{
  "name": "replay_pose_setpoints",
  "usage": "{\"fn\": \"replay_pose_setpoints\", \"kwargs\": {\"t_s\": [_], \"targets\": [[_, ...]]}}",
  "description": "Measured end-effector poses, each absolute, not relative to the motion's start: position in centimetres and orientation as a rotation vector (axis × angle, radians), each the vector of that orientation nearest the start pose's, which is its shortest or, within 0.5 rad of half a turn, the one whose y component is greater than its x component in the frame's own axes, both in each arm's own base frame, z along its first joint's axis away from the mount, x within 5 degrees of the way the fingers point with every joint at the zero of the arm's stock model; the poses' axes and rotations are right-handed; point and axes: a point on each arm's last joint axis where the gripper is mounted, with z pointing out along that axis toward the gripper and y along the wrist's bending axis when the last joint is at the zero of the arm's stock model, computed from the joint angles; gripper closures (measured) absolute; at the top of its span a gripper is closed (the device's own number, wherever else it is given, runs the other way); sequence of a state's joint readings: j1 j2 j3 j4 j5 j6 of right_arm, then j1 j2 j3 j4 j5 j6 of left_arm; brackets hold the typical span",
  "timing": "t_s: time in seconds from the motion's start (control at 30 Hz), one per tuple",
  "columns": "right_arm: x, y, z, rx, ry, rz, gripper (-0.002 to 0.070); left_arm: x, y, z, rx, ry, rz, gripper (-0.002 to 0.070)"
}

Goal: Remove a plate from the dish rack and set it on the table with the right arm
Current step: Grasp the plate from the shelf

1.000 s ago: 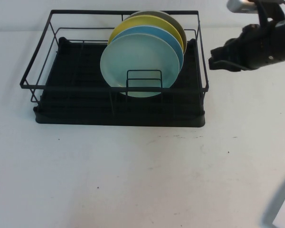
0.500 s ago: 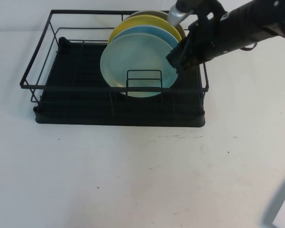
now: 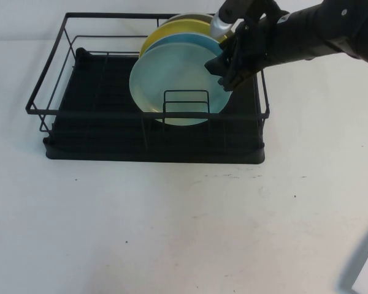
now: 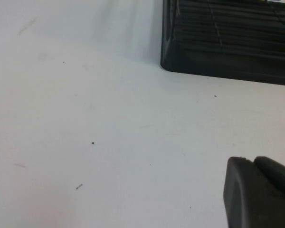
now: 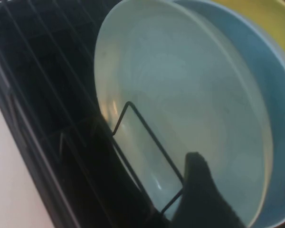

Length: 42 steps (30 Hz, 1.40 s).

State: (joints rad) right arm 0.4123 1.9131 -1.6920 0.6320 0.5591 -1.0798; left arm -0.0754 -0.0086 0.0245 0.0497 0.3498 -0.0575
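Plate (image 3: 178, 86) stands in rack (image 3: 49, 104); right claw (image 3: 224, 70), released, straddles its rim; left claw (image 4: 256, 190), grip unclear, over tabletop (image 3: 172, 233).

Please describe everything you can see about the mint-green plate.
The plate is round, pale mint-green and glossy, with a raised rim. It stands on edge in the dish rack, in front of a blue plate, and behind the small wire divider. The open right gripper is at its right edge; contact is unclear. The left gripper is over the table.
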Motion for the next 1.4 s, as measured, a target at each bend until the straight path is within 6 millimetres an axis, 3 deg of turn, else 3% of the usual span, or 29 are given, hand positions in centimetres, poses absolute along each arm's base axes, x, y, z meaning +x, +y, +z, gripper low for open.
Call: {"fn": "replay_pose_setpoints", "kwargs": {"t_s": [0.67,1.4], "targets": [[42.7,21.8,28.5,-1.121,1.812,0.224,0.0327,5.3,-0.2,17.4,0.048,1.849,-0.044,0.0679],[43.6,21.9,27.9,-1.087,1.788,0.179,0.0327,5.3,-0.2,17.4,0.048,1.849,-0.044,0.0679]]}}
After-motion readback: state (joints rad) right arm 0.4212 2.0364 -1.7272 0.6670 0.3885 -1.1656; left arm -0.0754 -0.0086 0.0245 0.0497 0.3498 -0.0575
